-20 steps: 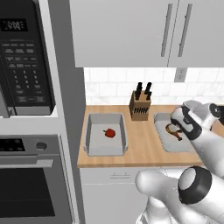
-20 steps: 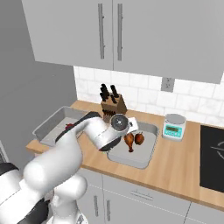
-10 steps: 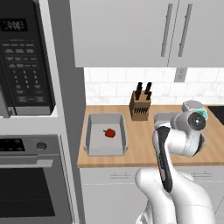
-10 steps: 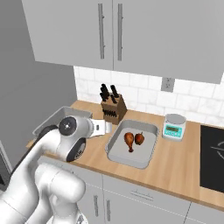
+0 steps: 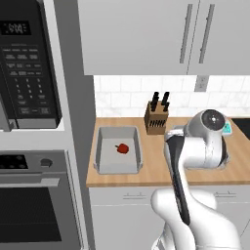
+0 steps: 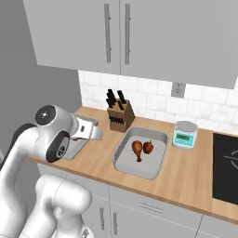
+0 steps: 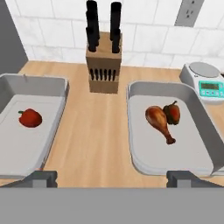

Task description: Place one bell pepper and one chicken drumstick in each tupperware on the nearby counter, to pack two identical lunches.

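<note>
We see our fingers (image 7: 111,178) spread wide and empty above the table (image 7: 96,131), between the left tub (image 7: 57,113) with one pepper (image 7: 30,117) and the right tub (image 7: 192,94) with drumstick (image 7: 158,122) and pepper (image 7: 173,112).

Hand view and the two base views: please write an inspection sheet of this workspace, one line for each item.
Surface: light wood counter with white tile backsplash.
Job's things: left tupperware holds one red bell pepper; right tupperware holds a chicken drumstick and a darker bell pepper, touching each other. The left one lacks a drumstick.
Clutter: knife block between the containers at the back; kitchen scale right of the right tupperware.
Grippers: gripper open, holding nothing, above the counter's front edge.
Cables: nothing seen.
Surroundings: wall outlet, upper cabinets, microwave above an oven, cooktop.
</note>
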Controlling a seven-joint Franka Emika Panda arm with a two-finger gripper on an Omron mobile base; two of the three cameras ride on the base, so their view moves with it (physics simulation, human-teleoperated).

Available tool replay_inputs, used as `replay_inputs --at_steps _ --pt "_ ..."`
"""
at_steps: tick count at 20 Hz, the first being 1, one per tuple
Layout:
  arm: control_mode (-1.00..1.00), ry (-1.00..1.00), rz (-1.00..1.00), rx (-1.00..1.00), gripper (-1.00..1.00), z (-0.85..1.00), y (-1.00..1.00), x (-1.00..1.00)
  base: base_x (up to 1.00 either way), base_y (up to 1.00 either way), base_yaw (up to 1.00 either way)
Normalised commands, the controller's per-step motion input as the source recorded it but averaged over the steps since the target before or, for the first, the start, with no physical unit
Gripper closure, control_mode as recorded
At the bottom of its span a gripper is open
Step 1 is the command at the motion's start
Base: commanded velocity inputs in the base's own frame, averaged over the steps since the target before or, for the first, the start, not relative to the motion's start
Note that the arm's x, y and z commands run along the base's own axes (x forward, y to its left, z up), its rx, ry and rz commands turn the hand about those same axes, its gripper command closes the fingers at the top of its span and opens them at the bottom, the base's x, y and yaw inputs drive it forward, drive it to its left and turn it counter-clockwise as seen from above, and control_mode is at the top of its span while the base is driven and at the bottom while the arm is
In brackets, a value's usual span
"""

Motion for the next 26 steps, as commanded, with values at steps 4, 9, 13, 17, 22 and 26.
replay_inputs --at_steps 4,9,13,17,22,26 --pt "-1.0 -0.17 0.13 0.09 -1.0 -0.04 0.03 -0.81 0.0 0.0 0.0" --pt "-1.0 -0.26 0.11 -0.03 -1.0 -0.34 0.3 -0.84 0.0 0.0 0.0" --pt "-1.0 -0.14 0.0 -0.1 -1.0 -0.33 0.66 -0.46 0.0 0.0 0.0" --pt "1.0 -0.14 0.0 -0.09 -1.0 -0.26 0.37 -0.4 -0.19 0.04 0.01" --pt "1.0 0.0 0.0 0.0 -1.0 0.0 0.0 0.0 -1.0 0.37 0.04" --pt "1.0 0.0 0.0 0.0 -1.0 0.0 0.0 0.0 -1.0 0.28 0.03"
